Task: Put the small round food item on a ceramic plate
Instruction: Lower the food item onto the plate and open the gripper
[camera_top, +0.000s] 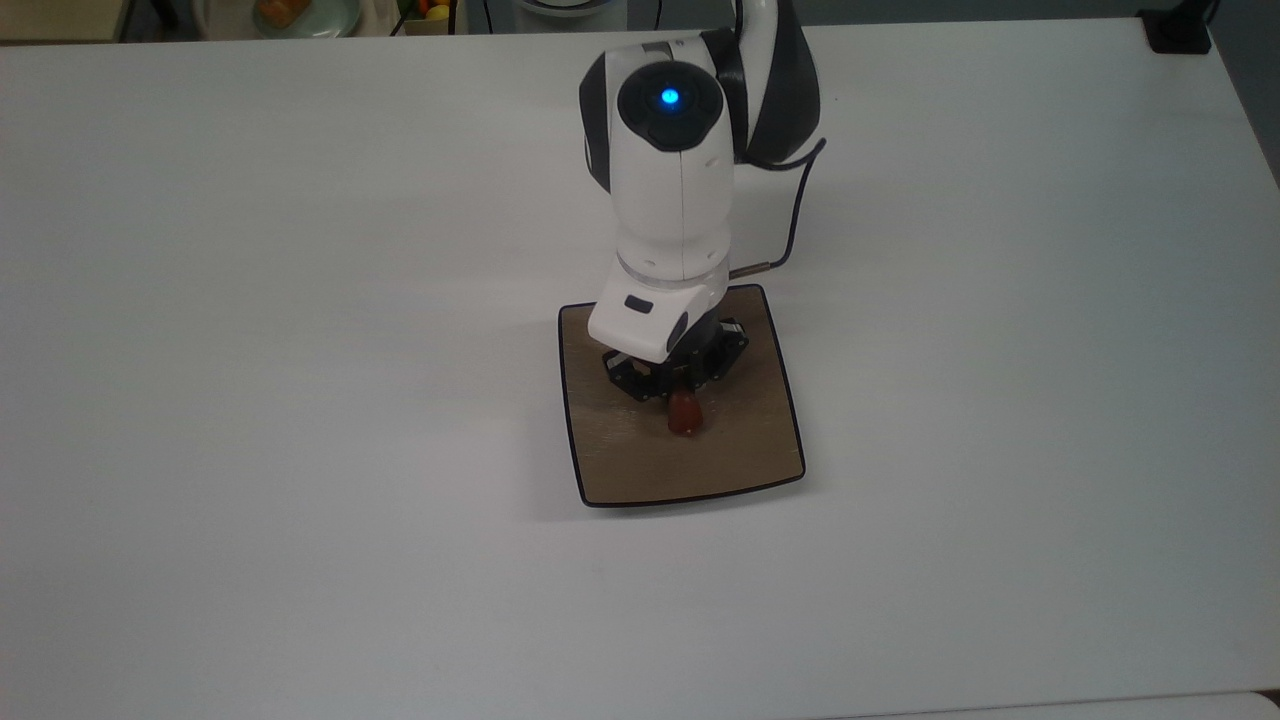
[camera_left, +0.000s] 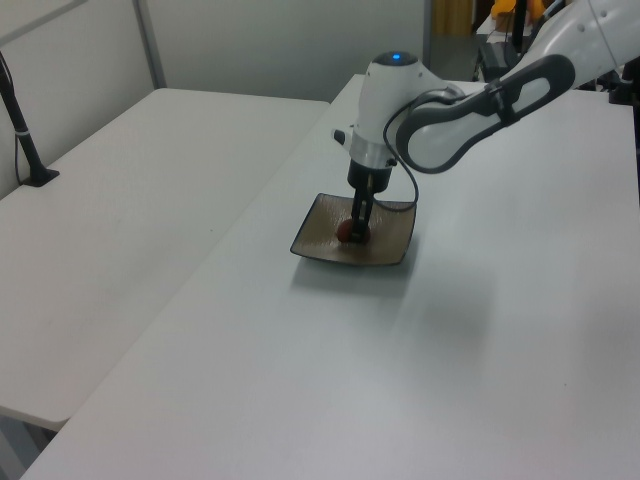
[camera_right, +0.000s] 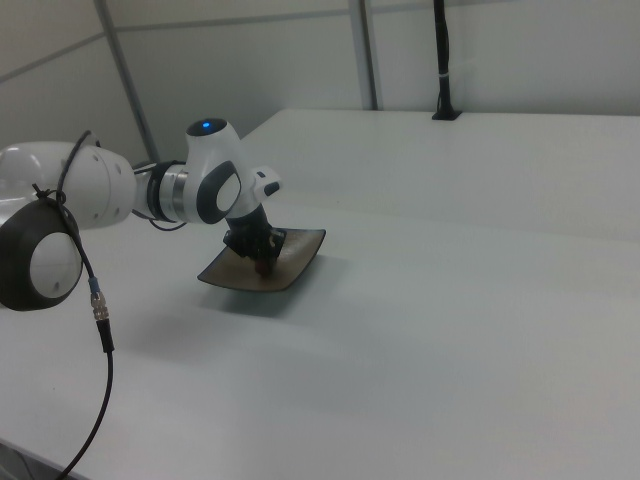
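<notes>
A square tan-brown ceramic plate (camera_top: 640, 470) with a thin dark rim lies on the white table, also seen as the plate (camera_left: 320, 238) and the plate (camera_right: 295, 262). My gripper (camera_top: 682, 398) points down over the plate's middle, starting to open around the small round food item (camera_top: 685, 415), a glossy reddish-brown lump. The lump (camera_left: 345, 231) hangs low at the plate's surface; I cannot tell whether it touches. In the right view the gripper (camera_right: 264, 262) and the dark lump (camera_right: 265, 266) sit right at the plate.
The white table (camera_top: 300, 300) spreads wide around the plate. A black cable (camera_top: 795, 230) trails from the arm behind the plate. A second white table (camera_left: 120, 200) stands at the left view's left, with a black post (camera_left: 25, 140) on it.
</notes>
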